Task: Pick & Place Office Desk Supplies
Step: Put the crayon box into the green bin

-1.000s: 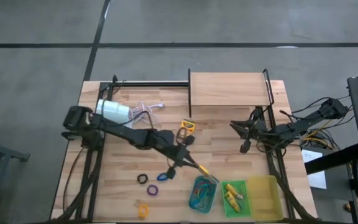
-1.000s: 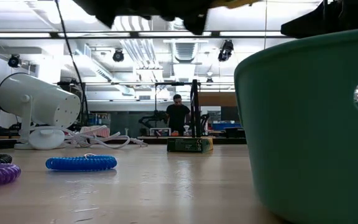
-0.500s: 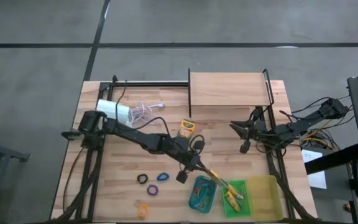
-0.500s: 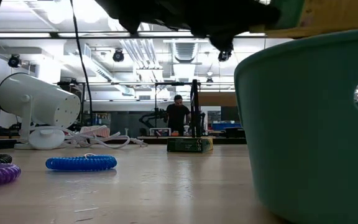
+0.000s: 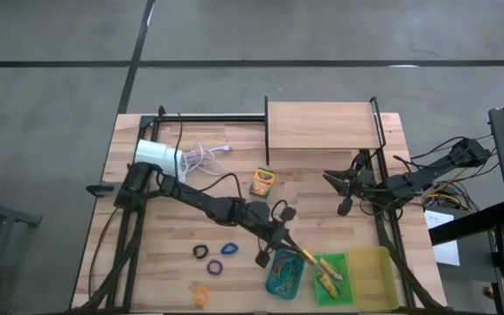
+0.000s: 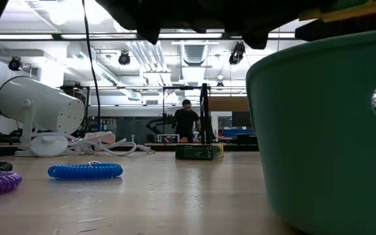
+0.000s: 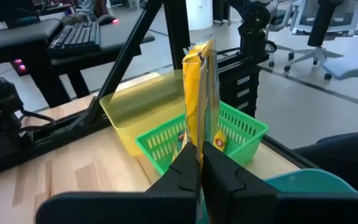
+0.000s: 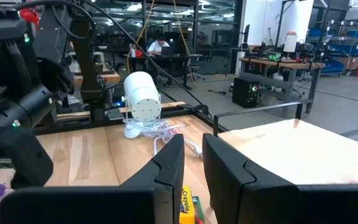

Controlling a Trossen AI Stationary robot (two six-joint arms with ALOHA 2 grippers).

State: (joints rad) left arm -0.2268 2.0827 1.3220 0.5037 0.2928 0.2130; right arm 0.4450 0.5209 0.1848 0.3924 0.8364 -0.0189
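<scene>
I see left gripper (image 7: 201, 180) clamped on crayon box (image 7: 201, 99) above green tray (image 5: 333, 278), teal tray (image 5: 284, 273) beside. Right gripper (image 8: 192, 168) idle near shelf (image 5: 324, 127), jaws apparently slightly parted, empty.

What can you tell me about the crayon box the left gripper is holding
The crayon box is a flat yellow carton with a green patch low on one side, cardboard by the look of it. The left gripper is shut on its lower edge, so it stands upright and edge-on to the wrist camera, off the table. In the high view it hangs over the border between the teal tray and the green tray, where slim yellow tube-like items lie. Nothing but the fingers touches it.
</scene>
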